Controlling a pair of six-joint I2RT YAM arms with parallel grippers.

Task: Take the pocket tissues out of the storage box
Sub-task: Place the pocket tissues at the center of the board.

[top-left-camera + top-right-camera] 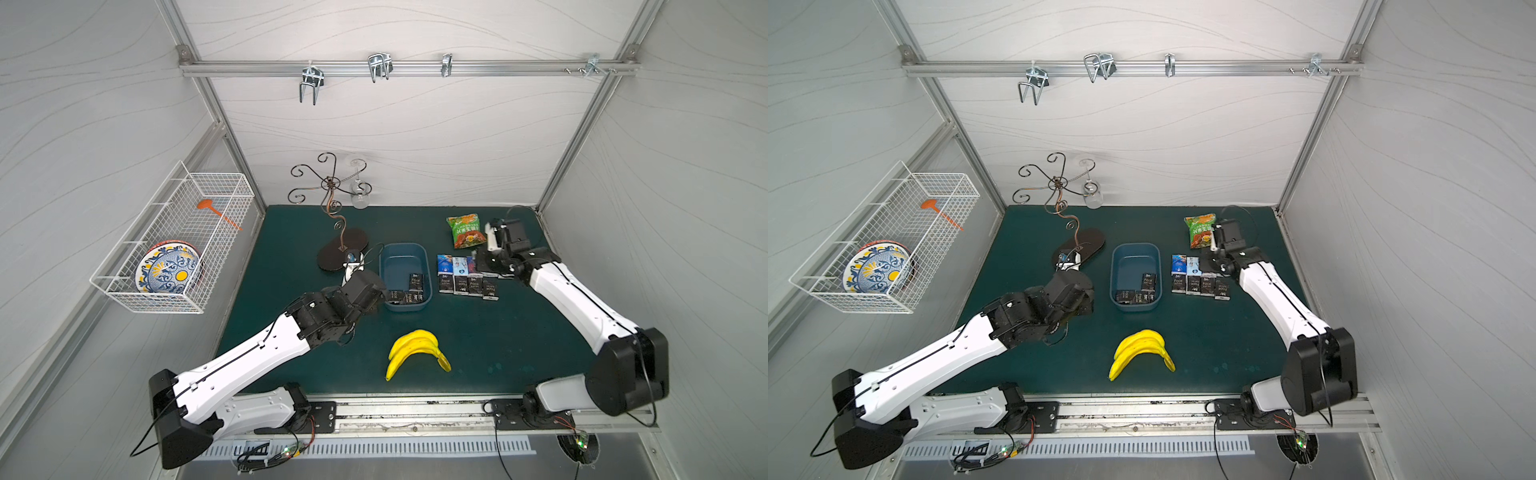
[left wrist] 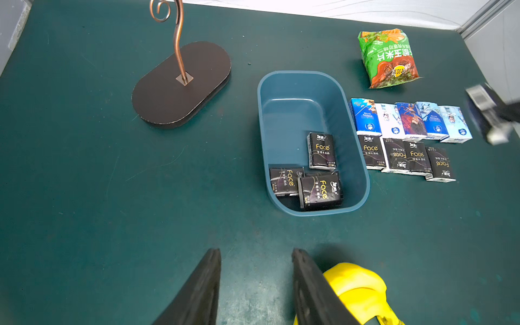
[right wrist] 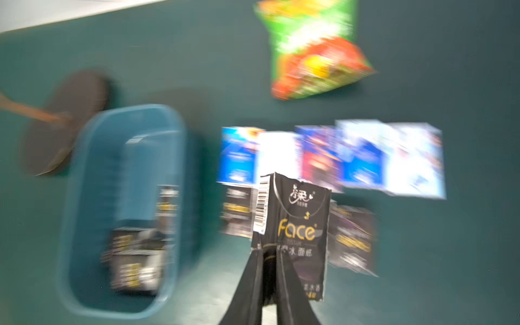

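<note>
Right claw (image 3: pixel 268 253): pinched shut on a black "Face" tissue pack (image 3: pixel 295 225), held above the packs laid out on the surface (image 2: pixel 84 197). Everything behind it is blurred in the right wrist view.
Left claw (image 2: pixel 256 250): fingers stand apart with a clear gap and nothing between them, over bare surface beside the box's near left corner.
Storage box (image 2: pixel 301 73): a blue-grey tub about mid-surface, its long sides running from the near edge toward the far edge.
Pocket tissues in the box (image 2: pixel 320 191): at least three black packs crowd its near end. One lies flat further in, and the far half of the box is bare.
Pocket tissues outside (image 2: pixel 408 157): just right of the box is a row of four black packs. A row of five blue-and-white packs (image 2: pixel 410 121) touches it on the far side.
Banana bunch (image 1: pixel 415 349): yellow, by the middle of the near edge.
Snack bag (image 1: pixel 465 230): green-orange, toward the far right corner, beyond the rows.
Scroll stand (image 1: pixel 343 249): its dark oval base sits left of the box.
</note>
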